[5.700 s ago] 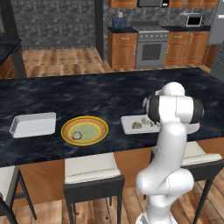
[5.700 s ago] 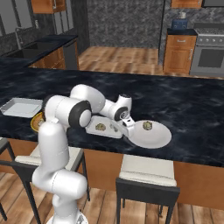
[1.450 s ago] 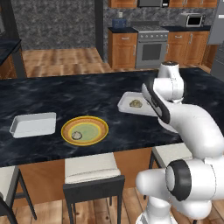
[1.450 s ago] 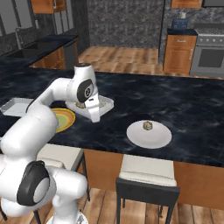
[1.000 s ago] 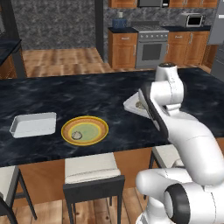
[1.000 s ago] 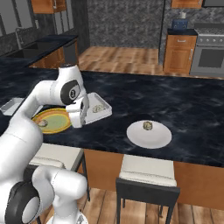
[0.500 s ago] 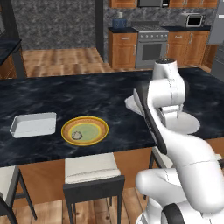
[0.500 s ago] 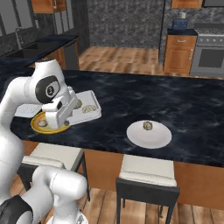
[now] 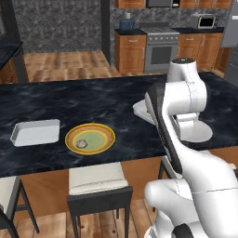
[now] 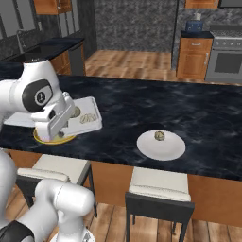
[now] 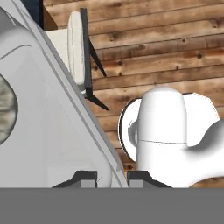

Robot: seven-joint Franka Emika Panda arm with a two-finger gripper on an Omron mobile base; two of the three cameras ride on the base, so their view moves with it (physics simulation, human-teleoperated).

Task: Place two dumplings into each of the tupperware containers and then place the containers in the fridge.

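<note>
My gripper [image 10: 65, 124] is shut on the rim of one tupperware container [image 10: 92, 113], holding it well above the counter with two dumplings [image 10: 88, 118] in it. In the hand view the container's rim [image 11: 87, 118] runs down between my fingertips [image 11: 142, 176], and one dumpling [image 11: 6, 109] shows at the left edge. From the left base view the arm hides most of this container [image 9: 141, 109]. The other tupperware container [image 9: 35, 132] lies empty at the counter's left. A tall grey edge [image 9: 232, 42] at the far right may be the fridge; I cannot tell.
A yellow-rimmed green plate [image 9: 89, 138] with one dumpling [image 9: 82, 143] sits beside the empty tray. A white plate [image 10: 160, 144] with a dumpling [image 10: 159, 136] lies to the right. Stools [image 9: 97, 179] line the counter's near edge.
The arm has swung round with the container, lifting it well above the counter. The grip is unchanged.
</note>
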